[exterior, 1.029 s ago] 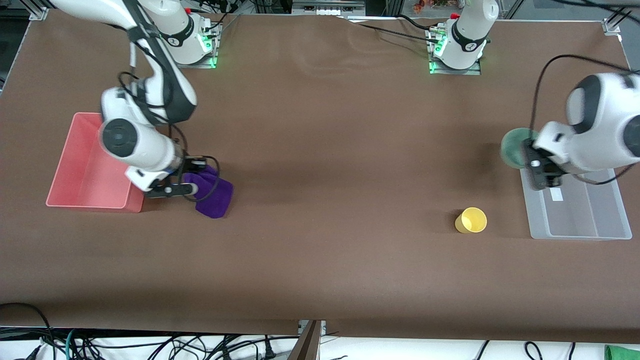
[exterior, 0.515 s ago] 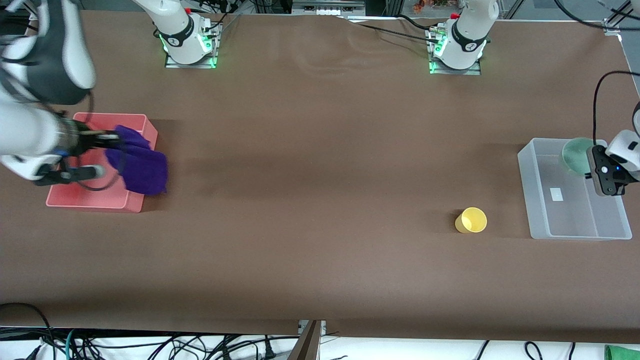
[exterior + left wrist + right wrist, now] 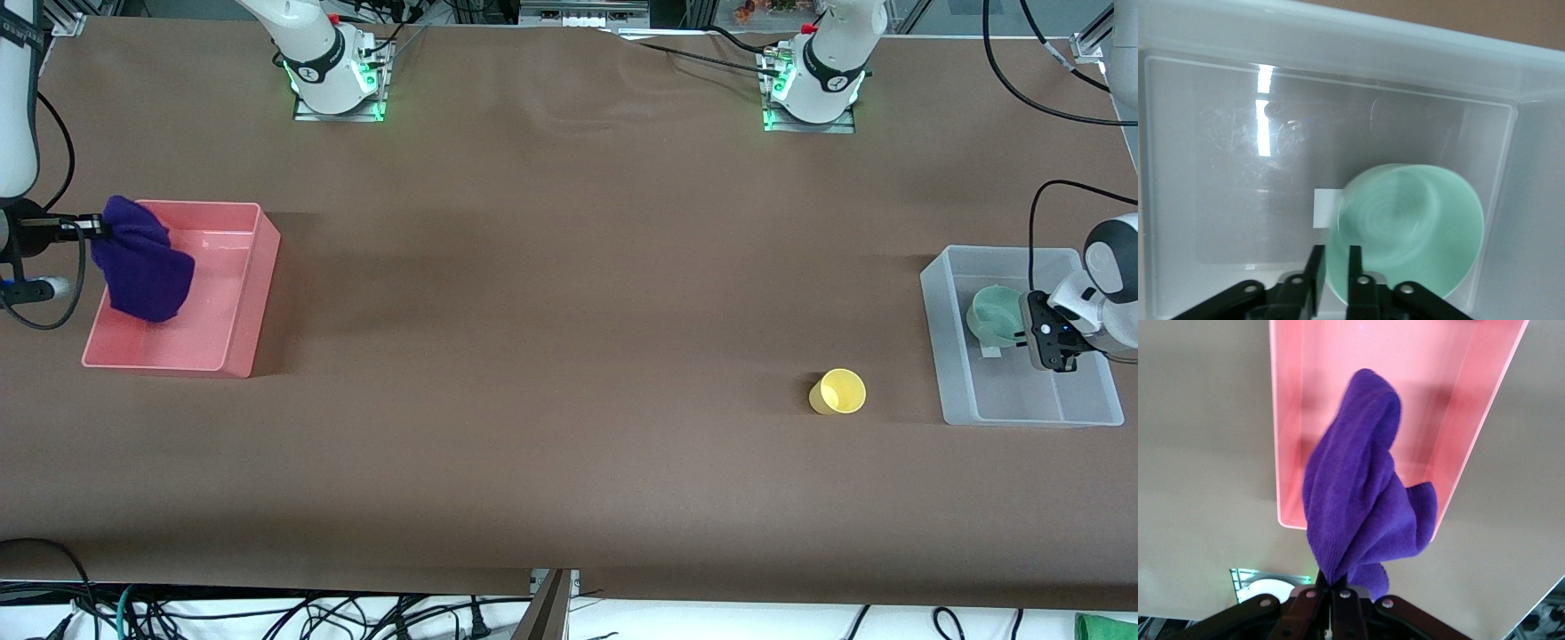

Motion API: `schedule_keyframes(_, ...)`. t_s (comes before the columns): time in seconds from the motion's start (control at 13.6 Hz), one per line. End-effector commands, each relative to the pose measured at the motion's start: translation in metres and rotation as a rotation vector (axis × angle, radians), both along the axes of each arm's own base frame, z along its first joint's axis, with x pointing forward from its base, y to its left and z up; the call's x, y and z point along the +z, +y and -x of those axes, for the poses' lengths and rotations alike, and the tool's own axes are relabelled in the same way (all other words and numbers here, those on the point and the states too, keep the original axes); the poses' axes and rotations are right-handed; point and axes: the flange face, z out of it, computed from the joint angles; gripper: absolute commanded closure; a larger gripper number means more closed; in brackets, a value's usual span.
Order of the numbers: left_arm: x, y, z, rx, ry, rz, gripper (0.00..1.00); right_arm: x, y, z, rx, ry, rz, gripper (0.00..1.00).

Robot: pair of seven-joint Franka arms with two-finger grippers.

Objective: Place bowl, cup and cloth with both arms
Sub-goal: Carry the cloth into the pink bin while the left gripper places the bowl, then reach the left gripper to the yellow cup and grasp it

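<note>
My right gripper (image 3: 100, 228) is shut on the purple cloth (image 3: 140, 260), which hangs over the pink bin (image 3: 242, 293). In the right wrist view the cloth (image 3: 1351, 493) dangles from the closed gripper (image 3: 1333, 583) above the pink bin (image 3: 1458, 420). My left gripper (image 3: 1019, 327) is opening around the rim of the mint-green bowl (image 3: 992, 313), inside the clear bin (image 3: 941, 356). In the left wrist view one finger is inside the bowl (image 3: 1418, 227) and one outside, at the gripper (image 3: 1333, 267). The yellow cup (image 3: 838, 391) stands on the table beside the clear bin.
The brown table (image 3: 569, 356) carries the pink bin at the right arm's end and the clear bin at the left arm's end. A white label (image 3: 1326, 208) lies on the clear bin's floor (image 3: 1205, 167). Both arm bases stand along the table's top edge.
My right gripper carried the cloth from the table beside the pink bin to over the bin. My left gripper carried the bowl across the clear bin's rim and down inside it.
</note>
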Motion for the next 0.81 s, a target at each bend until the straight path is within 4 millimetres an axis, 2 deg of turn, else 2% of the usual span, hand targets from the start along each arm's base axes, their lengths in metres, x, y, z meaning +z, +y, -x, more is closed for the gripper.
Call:
schedule_keyframes(0.0,0.020,0.002,-0.008,0.009,-0.027,0.020,0.00,-0.031,-0.004,0.017,-0.017,0.040,-0.004,1.00)
schedule_keyframes(0.07,0.049,-0.006,-0.011,0.011,-0.034,0.013,0.00,-0.037,-0.005,0.016,-0.023,0.030,0.003,0.29)
schedule_keyframes(0.15,0.075,-0.025,-0.017,0.012,-0.026,0.011,0.00,-0.036,-0.005,0.014,-0.024,0.018,0.008,0.00)
schedule_keyframes(0.22,0.109,-0.036,-0.021,0.064,-0.023,0.001,0.00,-0.031,-0.004,0.012,-0.026,0.004,0.003,0.00)
schedule_keyframes(0.29,0.134,-0.052,-0.026,0.139,-0.003,0.000,0.00,-0.016,-0.002,0.006,-0.027,-0.032,0.002,0.00)
schedule_keyframes(0.37,0.156,-0.075,-0.033,0.243,0.018,0.019,0.00,0.002,0.003,0.001,-0.020,-0.074,-0.006,0.00)
schedule_keyframes(0.44,0.168,-0.088,-0.035,0.365,0.042,0.028,0.00,0.024,0.011,-0.004,-0.016,-0.124,-0.028,0.00)
schedule_keyframes(0.59,0.167,-0.128,-0.045,0.578,0.051,0.019,0.00,0.069,0.072,-0.017,0.099,-0.213,-0.062,0.00)
schedule_keyframes(0.66,0.157,-0.144,-0.050,0.671,0.068,0.030,0.00,0.089,0.102,-0.019,0.158,-0.247,-0.065,0.00)
schedule_keyframes(0.74,0.143,-0.165,-0.055,0.775,0.098,0.049,0.00,0.099,0.127,-0.017,0.198,-0.262,-0.070,0.00)
